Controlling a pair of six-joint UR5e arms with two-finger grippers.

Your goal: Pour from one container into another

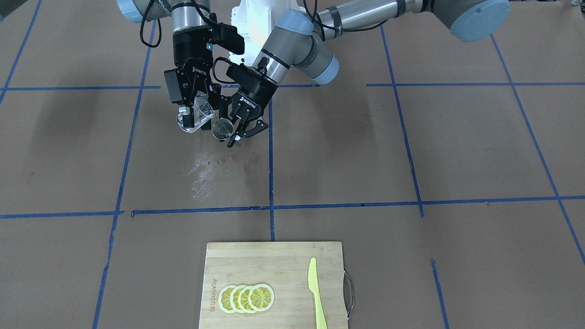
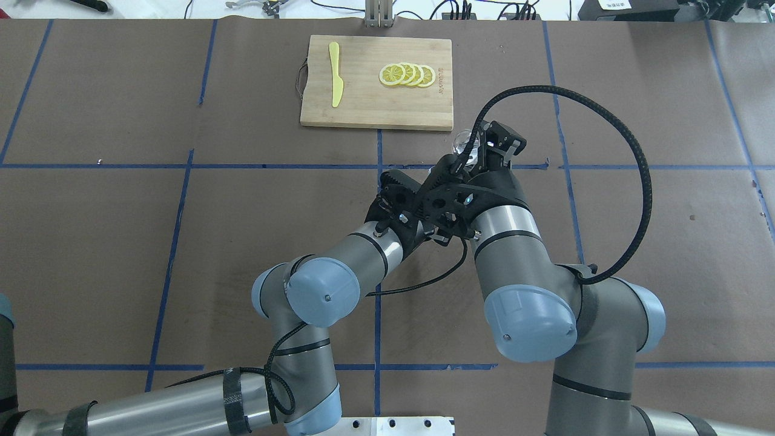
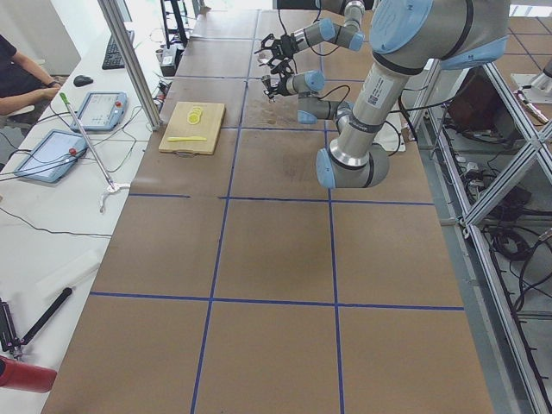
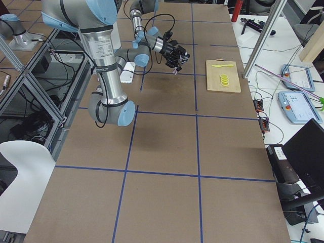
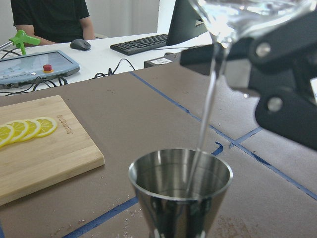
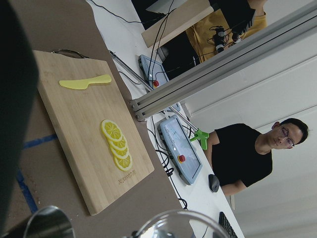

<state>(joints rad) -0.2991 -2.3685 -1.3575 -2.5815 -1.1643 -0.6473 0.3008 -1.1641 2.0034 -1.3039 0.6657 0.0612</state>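
The clear glass cup is tipped over in my right gripper, which is shut on it. A thin stream of clear liquid runs from the cup's lip into the steel jigger just below. The jigger stays upright above the table, with my left gripper shut on it. From overhead only the cup shows past the right gripper; the jigger is hidden under the wrists. The right wrist view catches the cup's rim and the jigger's rim.
Wet drops lie on the brown table under the grippers. A wooden cutting board with lemon slices and a yellow plastic knife sits on the operators' side. A person sits past the table's end, among tablets and cables.
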